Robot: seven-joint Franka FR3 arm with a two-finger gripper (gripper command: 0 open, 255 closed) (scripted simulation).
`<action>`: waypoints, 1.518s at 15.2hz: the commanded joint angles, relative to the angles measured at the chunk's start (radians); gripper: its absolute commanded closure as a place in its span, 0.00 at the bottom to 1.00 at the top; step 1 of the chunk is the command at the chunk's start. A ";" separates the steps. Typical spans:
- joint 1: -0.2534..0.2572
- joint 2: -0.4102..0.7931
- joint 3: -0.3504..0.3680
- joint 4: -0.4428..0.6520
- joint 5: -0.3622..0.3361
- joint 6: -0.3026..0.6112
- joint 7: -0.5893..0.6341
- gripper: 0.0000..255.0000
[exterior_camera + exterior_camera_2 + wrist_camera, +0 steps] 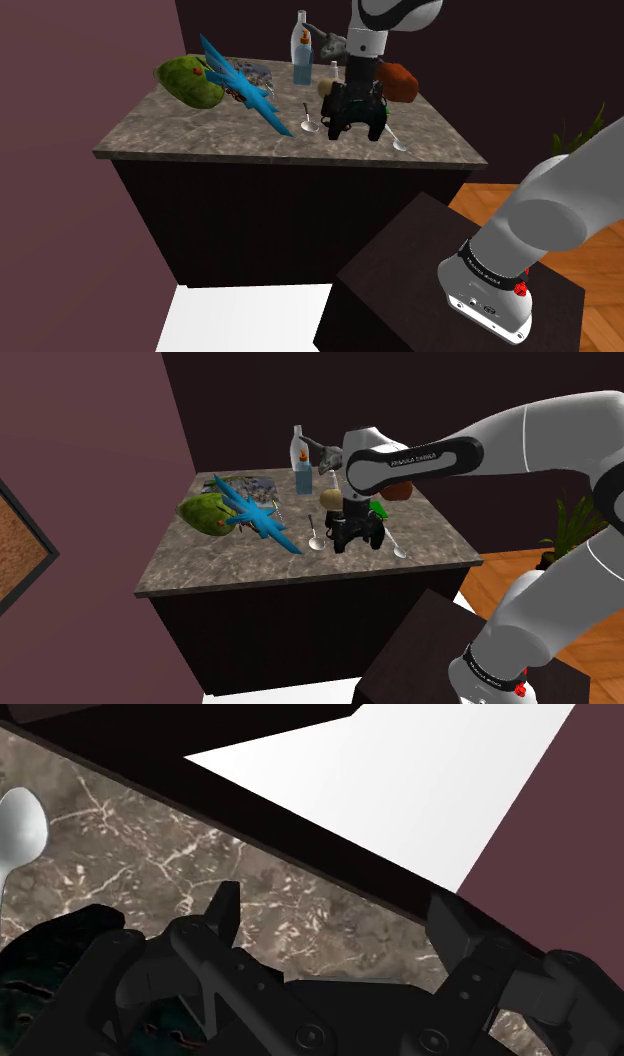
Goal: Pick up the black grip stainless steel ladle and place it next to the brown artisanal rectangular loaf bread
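Observation:
The ladle (308, 124) (314, 539) lies on the marble counter (200, 135) (220, 567), with a dark handle and a silver bowl toward the front edge. My gripper (357, 128) (358, 544) hangs low over the counter just to the ladle's right in the shoulder view. It is open, with only bare marble between the fingers (222, 909). In the wrist view a silver spoon bowl (20, 829) lies off to one side of the gripper (335, 919). The brown loaf (400, 82) (400, 492) sits behind the gripper, near the counter's back right corner.
A second silver spoon (398, 142) (400, 549) lies right of the gripper. A blue toy plane (245, 88) (255, 517), a green lumpy object (190, 80), a tall bottle (302, 55) and a tan round thing (327, 88) stand around. The counter's front edge is close.

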 commanded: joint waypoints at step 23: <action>-0.046 0.688 -0.082 0.604 -0.008 0.251 0.271 0.00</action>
